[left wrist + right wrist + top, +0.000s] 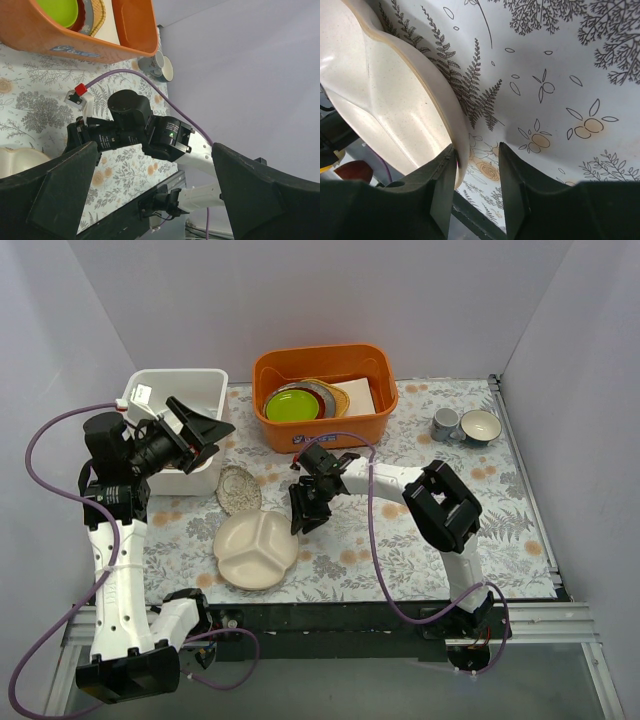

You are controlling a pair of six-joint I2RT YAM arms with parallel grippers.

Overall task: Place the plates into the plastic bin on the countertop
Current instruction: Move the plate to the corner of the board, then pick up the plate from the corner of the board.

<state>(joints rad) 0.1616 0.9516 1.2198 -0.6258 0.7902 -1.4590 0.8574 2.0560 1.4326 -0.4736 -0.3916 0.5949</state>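
Closest to the right wrist lens, the right claw (pixel 476 150) stood partly spread, straddling the rim of the cream divided plate (pixel 385 95). One finger (pixel 440 195) sat on the plate's side. The other (pixel 512 195) sat outside it over the counter (pixel 560 75), and a gap showed between that finger and the rim. We judged the grip not yet closed.

From above, that plate lay flat on the counter toward the near edge, with the claw at its right rim. Just beyond it, the speckled oval plate (pixel 238 490) rested beside the white plastic bin (pixel 178 374). The left claw (pixel 200 430) hung over the bin's near right corner, spread wide and holding nothing. Its arm hid much of the bin, so we could not tell what lay inside. Other plates (pixel 330 395) sat with the lime-green plate (pixel 292 405) in the orange tub (pixel 320 352). We reckoned much of the job remained.
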